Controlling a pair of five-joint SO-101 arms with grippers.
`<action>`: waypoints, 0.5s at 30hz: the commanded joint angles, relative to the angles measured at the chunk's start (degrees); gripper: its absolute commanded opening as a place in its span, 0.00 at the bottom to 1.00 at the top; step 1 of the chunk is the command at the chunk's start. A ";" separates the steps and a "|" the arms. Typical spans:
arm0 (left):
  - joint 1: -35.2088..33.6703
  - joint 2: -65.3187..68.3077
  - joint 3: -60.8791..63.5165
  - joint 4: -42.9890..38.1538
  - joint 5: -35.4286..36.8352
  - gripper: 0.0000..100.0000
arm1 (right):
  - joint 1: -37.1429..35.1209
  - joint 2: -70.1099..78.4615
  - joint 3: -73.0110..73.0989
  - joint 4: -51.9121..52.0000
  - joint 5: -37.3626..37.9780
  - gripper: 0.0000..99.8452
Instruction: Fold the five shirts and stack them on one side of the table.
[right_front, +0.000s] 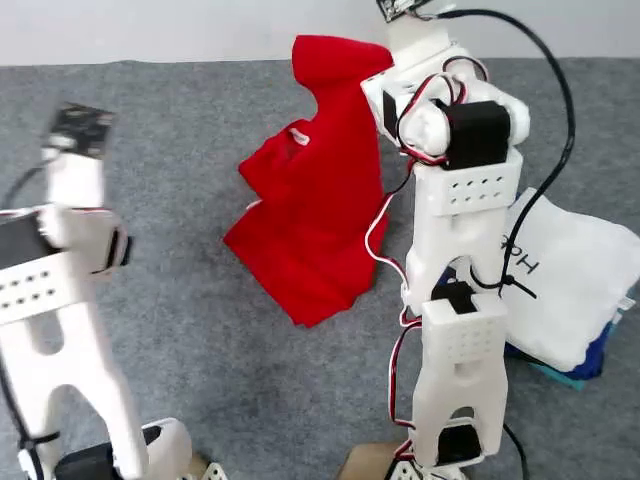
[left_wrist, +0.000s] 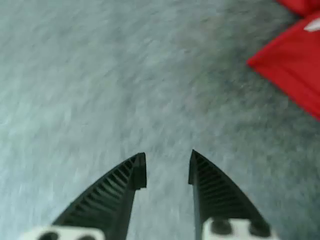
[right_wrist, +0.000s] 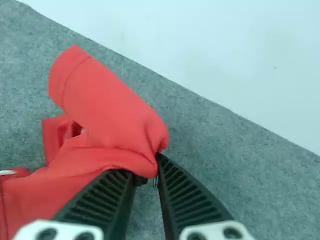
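Grey felt worktop (right_front: 200, 300). Right tool (right_wrist: 147, 172) is clamped on a thin upper fold of the red shirt (right_front: 320, 220), held raised; the rest drapes down onto the felt. Left tool (left_wrist: 167, 167) is narrowly open and empty, near the shirt's corner. Risk: the fold slips out and the shirt collapses in a bunch.

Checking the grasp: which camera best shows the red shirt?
Right wrist view: the red shirt bunches between the jaws of the right gripper. High view shows it lifted, draping down; left wrist view, a corner.
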 joint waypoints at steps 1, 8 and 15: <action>6.33 0.62 3.56 -8.44 0.18 0.19 | 0.75 0.04 -2.46 2.24 -0.26 0.01; 12.13 15.03 0.75 -11.78 -1.93 0.23 | 1.89 3.03 -2.64 2.24 -0.18 0.01; 15.30 32.35 -7.78 -15.38 -2.20 0.24 | 1.71 3.65 -2.46 2.33 -0.18 0.01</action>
